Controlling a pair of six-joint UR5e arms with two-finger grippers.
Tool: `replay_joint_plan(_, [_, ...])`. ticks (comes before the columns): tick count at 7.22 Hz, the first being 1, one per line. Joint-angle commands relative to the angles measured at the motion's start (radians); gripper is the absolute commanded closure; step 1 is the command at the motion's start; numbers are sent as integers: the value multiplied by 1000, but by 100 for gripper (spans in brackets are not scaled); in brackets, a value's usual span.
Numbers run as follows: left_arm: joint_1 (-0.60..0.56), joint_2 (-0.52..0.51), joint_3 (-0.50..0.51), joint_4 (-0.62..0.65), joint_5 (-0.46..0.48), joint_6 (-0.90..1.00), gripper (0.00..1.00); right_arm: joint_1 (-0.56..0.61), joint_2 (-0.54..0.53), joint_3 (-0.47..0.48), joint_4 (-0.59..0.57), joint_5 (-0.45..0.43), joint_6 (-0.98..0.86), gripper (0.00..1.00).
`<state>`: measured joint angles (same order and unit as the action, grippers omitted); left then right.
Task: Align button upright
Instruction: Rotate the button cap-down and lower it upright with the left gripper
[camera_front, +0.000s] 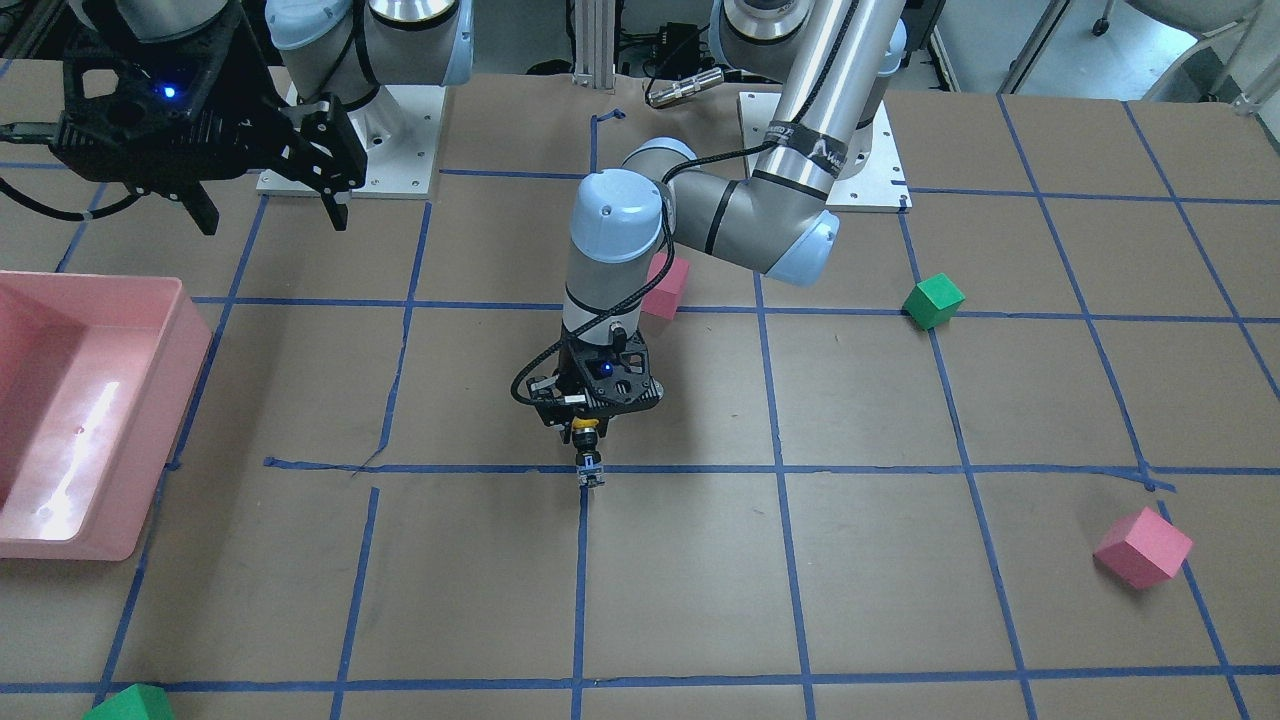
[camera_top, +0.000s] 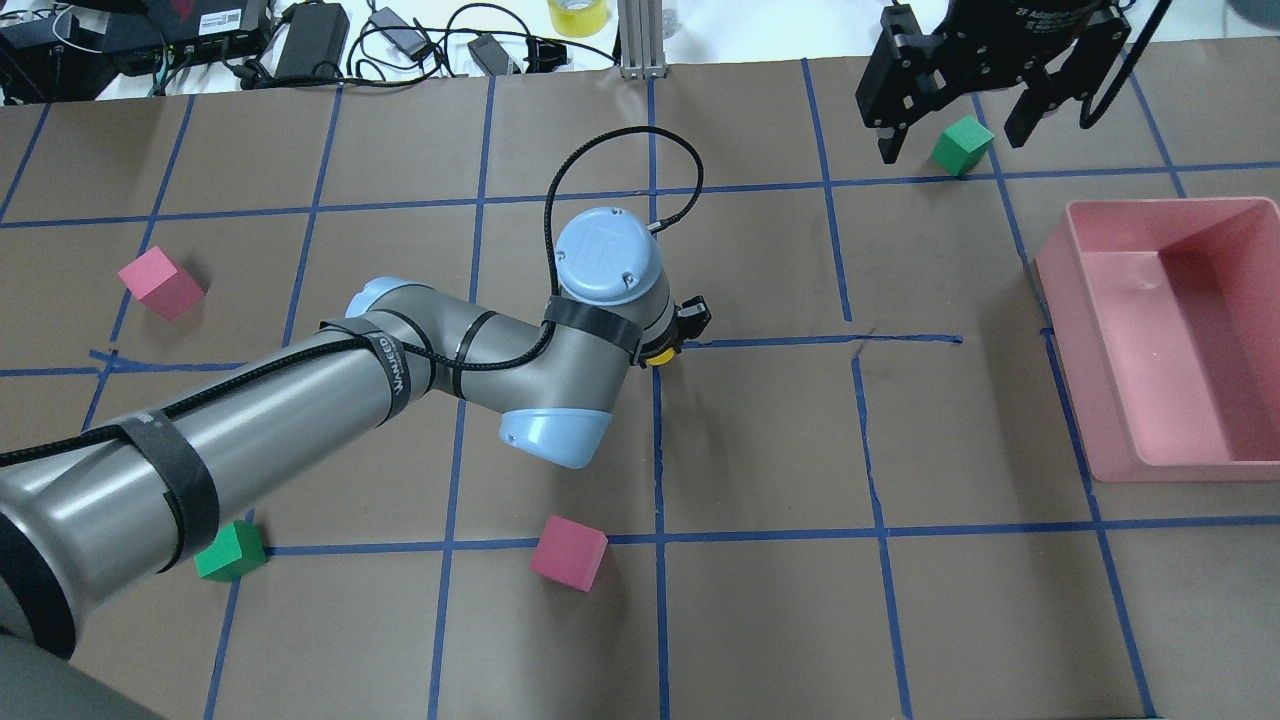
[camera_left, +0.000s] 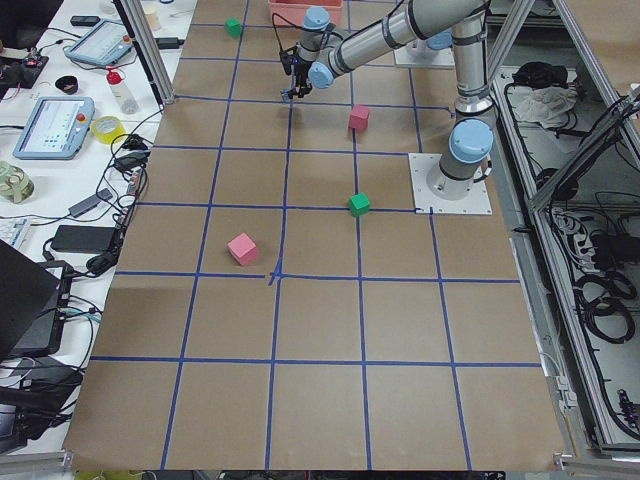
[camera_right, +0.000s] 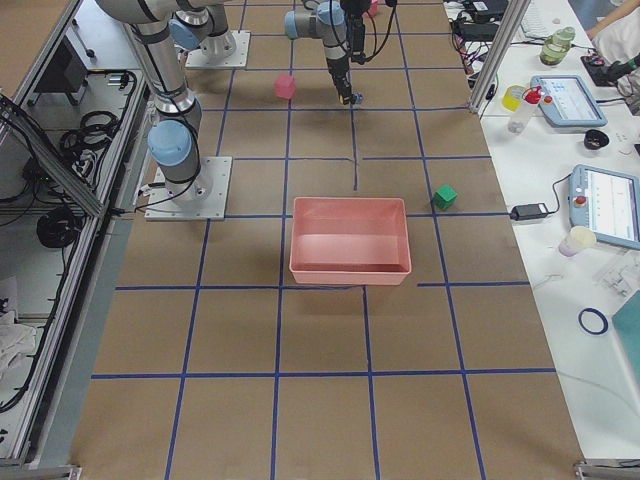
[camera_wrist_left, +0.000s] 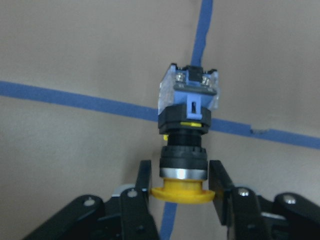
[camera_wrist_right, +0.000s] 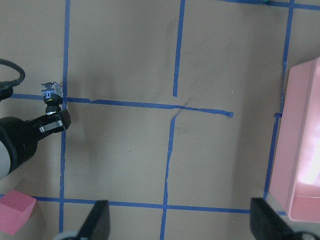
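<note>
The button has a round yellow cap, a black body and a clear, blue-grey base. My left gripper is shut on the cap, one finger on each side. It holds the button cap up and base down over a crossing of blue tape lines. I cannot tell whether the base touches the table. The button hangs below the left gripper at mid-table, and its cap peeks out beside the wrist. My right gripper is open and empty, high over the table.
A pink bin stands on the table to my right. Pink cubes and green cubes lie scattered. Cables and devices lie beyond the far edge.
</note>
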<state>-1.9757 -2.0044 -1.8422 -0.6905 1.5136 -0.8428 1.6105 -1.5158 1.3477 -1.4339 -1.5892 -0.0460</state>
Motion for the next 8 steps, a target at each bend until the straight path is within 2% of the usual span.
replay_joint_plan(1, [110,24,49,-249,-232,-136,100,-1,0,-1,0,-2,0,0])
replay_joint_plan(3, [283,32,75,-415,-599,-186,100,0,0,2,-2,0,0,0])
replay_joint_plan(4, [322,29,66,-431,-756,-191,100,0,2,2,-2,0,0,0])
replay_joint_plan(6, [328,-14,38,-440,-913,-194,100,-1,0,2,-2,0,0,0])
replay_joint_plan(7, [328,-17,17,-510,-917,-184,100,0,0,2,-7,3,0,0])
replay_joint_plan(8, [328,-34,11,-518,-918,-183,100,0,0,2,-4,8,0,0])
